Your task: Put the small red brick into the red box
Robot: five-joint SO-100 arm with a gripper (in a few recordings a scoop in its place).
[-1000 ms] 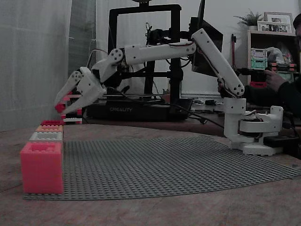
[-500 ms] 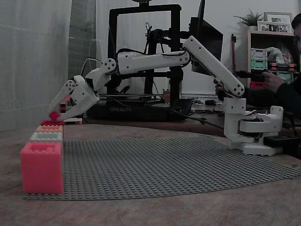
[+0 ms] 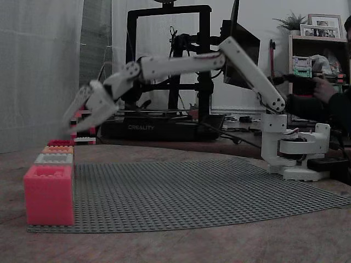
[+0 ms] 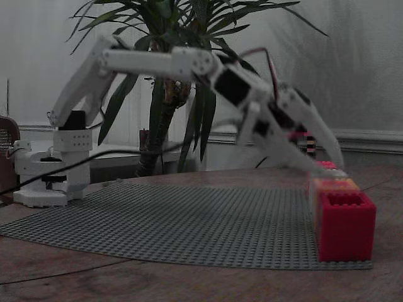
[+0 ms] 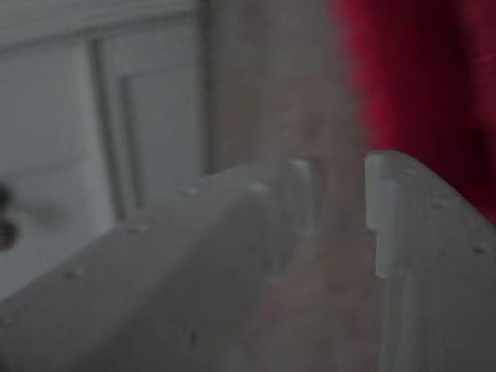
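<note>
The red box [image 3: 60, 143] is a low crimson strip at the far end of a row of boxes on the left; in another fixed view it [image 4: 326, 165] peeks out behind the fingers. My white gripper [image 3: 68, 127] hovers just above it, blurred by motion, also seen from the other side [image 4: 335, 167]. In the wrist view the gripper [image 5: 337, 209] is open with a narrow gap, and only the brown table shows between the fingers; a red blur at the upper right is the red box [image 5: 418, 70]. The small red brick is hidden.
The row holds a big pink-red box [image 3: 49, 194], a pale grey box [image 3: 54, 159] and an orange box [image 3: 57, 149] along the left edge of the grey baseplate [image 3: 192, 186]. The arm's base [image 3: 293, 150] stands at the right. A 3D printer [image 3: 164, 123] sits behind.
Half a second ago the gripper was low over the red box with the small red brick between its tips. Now it has risen and the brick is gone from its fingers.
</note>
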